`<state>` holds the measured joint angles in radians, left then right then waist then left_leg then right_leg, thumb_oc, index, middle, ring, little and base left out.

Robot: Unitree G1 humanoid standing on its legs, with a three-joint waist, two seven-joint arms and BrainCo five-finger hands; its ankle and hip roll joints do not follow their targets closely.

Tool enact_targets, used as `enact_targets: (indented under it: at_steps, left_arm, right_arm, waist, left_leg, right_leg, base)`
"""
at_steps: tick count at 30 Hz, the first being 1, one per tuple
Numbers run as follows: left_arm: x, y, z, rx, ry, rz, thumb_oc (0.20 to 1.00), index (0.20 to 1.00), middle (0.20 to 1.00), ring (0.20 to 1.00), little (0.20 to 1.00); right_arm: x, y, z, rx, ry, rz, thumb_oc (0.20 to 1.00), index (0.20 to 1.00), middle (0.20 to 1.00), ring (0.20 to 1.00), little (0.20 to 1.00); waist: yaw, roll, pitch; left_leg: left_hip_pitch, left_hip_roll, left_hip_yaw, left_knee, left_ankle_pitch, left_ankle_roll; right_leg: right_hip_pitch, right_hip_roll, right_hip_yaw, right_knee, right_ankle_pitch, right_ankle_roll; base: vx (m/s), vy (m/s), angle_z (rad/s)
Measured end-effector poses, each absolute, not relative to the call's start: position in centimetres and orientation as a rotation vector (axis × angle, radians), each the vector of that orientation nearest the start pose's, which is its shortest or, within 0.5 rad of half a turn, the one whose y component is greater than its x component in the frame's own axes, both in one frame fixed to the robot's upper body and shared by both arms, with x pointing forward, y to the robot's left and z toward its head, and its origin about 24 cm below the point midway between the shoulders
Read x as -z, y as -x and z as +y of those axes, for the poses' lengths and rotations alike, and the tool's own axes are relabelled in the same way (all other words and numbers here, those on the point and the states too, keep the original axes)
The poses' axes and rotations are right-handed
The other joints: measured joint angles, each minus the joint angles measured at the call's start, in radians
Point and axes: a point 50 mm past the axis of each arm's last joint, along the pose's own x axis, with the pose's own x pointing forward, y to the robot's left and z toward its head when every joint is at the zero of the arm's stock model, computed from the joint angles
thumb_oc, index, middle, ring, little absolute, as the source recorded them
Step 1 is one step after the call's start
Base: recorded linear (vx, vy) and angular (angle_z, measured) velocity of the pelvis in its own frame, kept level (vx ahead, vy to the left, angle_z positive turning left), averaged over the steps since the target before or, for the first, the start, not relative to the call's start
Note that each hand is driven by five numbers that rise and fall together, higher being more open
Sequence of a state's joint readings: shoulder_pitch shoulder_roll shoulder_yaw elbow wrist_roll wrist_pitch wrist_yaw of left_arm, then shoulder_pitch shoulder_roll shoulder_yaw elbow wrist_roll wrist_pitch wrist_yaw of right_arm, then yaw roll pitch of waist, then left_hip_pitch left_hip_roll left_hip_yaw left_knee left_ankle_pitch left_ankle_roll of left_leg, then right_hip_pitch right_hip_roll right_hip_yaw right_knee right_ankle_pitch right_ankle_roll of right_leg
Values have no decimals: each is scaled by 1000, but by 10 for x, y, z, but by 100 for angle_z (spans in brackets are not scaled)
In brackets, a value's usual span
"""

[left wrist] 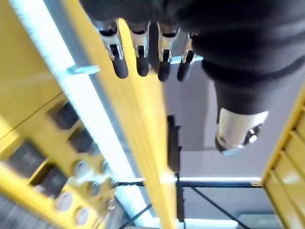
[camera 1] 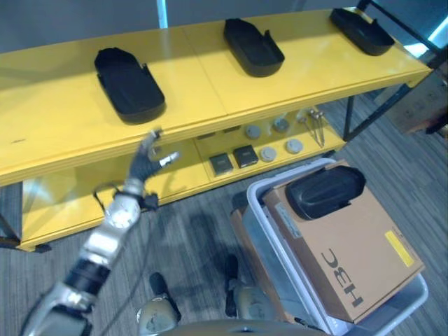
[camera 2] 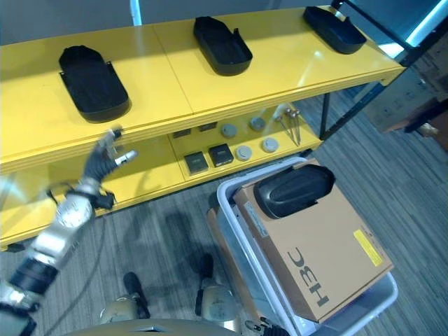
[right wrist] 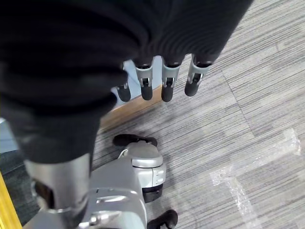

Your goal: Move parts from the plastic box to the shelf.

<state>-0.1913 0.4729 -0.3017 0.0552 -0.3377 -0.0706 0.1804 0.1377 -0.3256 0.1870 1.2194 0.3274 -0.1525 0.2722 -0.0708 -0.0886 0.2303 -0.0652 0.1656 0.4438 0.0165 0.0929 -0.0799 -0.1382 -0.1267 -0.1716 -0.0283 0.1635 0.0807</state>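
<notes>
Three on top: black parts already lie on the shelf's upper board, one at the left (camera 1: 128,84), one in the middle (camera 1: 253,46), one at the right end (camera 1: 361,30), well apart from each other.
One to go: a fourth black part (camera 1: 324,190) lies on a cardboard box (camera 1: 350,245) that sits in the plastic box (camera 1: 409,302), near the shelf's lower right.
Shelf: yellow (camera 1: 56,119), two boards; the lower board carries four dark square pieces (camera 1: 233,159) and about five small round grey discs (camera 1: 280,139).
Left hand: raised (camera 1: 148,159) at the front edge of the upper board, just beside the left part; fingers (left wrist: 119,64) straight and apart, holding nothing.
Right hand: hangs over the grey floor (right wrist: 157,76), fingers relaxed and empty.
Step in hand, as I judge it: fetching the remaining part from the box.
Doing it well: bring the empty left hand clear of the board's edge before turning to the box; approach the part from above, since its rounded shell may slide on the cardboard; close round its narrower end.
Placing: a free stretch of the upper board, between parts, suits it.
</notes>
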Motion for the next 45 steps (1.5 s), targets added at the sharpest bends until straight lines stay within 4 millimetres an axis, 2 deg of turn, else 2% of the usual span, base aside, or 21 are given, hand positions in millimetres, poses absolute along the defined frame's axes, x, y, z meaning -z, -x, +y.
enact_targets:
  at_steps: [2, 6, 12, 15, 16, 19, 23, 25, 28, 35, 37, 45]
  left_arm:
    - [-51, -275, 173, 119, -134, 11, 200, 200, 200, 200, 200]
    - [-38, -271, 181, 71, -123, 23, 200, 200, 200, 200, 200]
    - [-79, -291, 174, 53, -100, -181, 200, 200, 200, 200, 200]
    - [-101, -306, 175, -22, -87, -260, 200, 200, 200, 200, 200]
    - [-103, -312, 176, -55, -86, -261, 200, 200, 200, 200, 200]
    - [-106, -339, 200, -239, -157, -228, 200, 200, 200, 200, 200]
    - [-87, -356, 238, -424, -261, -72, 200, 200, 200, 200, 200]
    - [-88, -360, 250, -468, -292, -31, 200, 200, 200, 200, 200]
    - [-100, -364, 248, -451, -300, -69, 200, 200, 200, 200, 200]
    - [-99, -364, 249, -457, -309, -40, 200, 200, 200, 200, 200]
    - [-109, -370, 251, -471, -313, -54, 200, 200, 200, 200, 200]
    - [-139, -380, 279, -570, -368, -43, 200, 200, 200, 200, 200]
  right_arm:
    - [158, -44, -254, 25, -42, 1196, 1000, 1000, 1000, 1000, 1000]
    - [159, -34, -255, 52, -25, 1234, 1000, 1000, 1000, 1000, 1000]
    - [159, -32, -256, 64, -20, 1240, 1000, 1000, 1000, 1000, 1000]
    - [160, -18, -256, 61, -14, 1275, 1000, 1000, 1000, 1000, 1000]
    - [160, -17, -255, 55, -10, 1280, 1000, 1000, 1000, 1000, 1000]
    - [161, -14, -254, 29, 9, 1290, 1000, 1000, 1000, 1000, 1000]
    - [161, -9, -249, -21, 31, 1305, 1000, 1000, 1000, 1000, 1000]
    - [161, -11, -248, -32, 29, 1297, 1000, 1000, 1000, 1000, 1000]
    - [162, -12, -246, -54, 38, 1299, 1000, 1000, 1000, 1000, 1000]
    - [162, -13, -245, -65, 43, 1297, 1000, 1000, 1000, 1000, 1000]
    - [162, -15, -244, -70, 46, 1289, 1000, 1000, 1000, 1000, 1000]
    - [160, -37, -245, -80, 59, 1236, 1000, 1000, 1000, 1000, 1000]
  waist:
    - [4, 17, 9]
    - [-5, 60, 12]
    - [-28, 64, 9]
    - [-64, 55, 8]
    - [-76, 46, 5]
    - [-102, 9, -27]
    - [-135, 3, -40]
    - [-136, 1, -42]
    - [-135, 1, -42]
    - [-135, -2, -27]
    - [-133, -4, -16]
    - [-150, 1, 14]
  left_leg:
    - [15, -15, 3, -38, 20, 2]
    - [50, -27, 6, -74, 31, 5]
    - [53, -31, 8, -94, 35, 4]
    - [95, -27, 23, -100, 33, 2]
    - [101, -26, 25, -94, 32, 1]
    - [120, -18, 42, -95, 28, -4]
    - [131, -16, 52, -94, 23, -5]
    - [121, -15, 55, -94, 23, -4]
    - [98, -15, 56, -94, 33, -1]
    - [88, -14, 56, -94, 34, -1]
    - [78, -14, 55, -94, 37, -1]
    - [65, -12, 57, -94, 39, -1]
  right_leg:
    - [1, -8, -1, -4, 2, 2]
    - [29, -14, -4, -29, 4, 6]
    - [31, -14, -4, -43, 4, 7]
    - [62, -11, -5, -42, 6, 10]
    - [68, -8, -4, -41, 7, 11]
    - [77, 0, 0, -39, 11, 17]
    - [79, 3, 7, -33, 10, 18]
    - [62, 3, 14, -22, 4, 12]
    - [33, 3, 20, -10, 2, 8]
    - [22, 2, 20, -7, 1, 7]
    - [11, 2, 20, -5, 1, 8]
    - [-3, 6, 23, -3, 9, 14]
  base:
    - [9, 25, 4]
    - [0, 0, -2]
    - [22, 4, -2]
    - [83, -29, -14]
    - [94, -23, -3]
    - [50, -16, -14]
    - [-21, -10, -9]
    - [-30, -7, -5]
    - [-40, -3, -2]
    - [-4, 1, 0]
    - [0, 0, 0]
    - [-9, 5, 0]
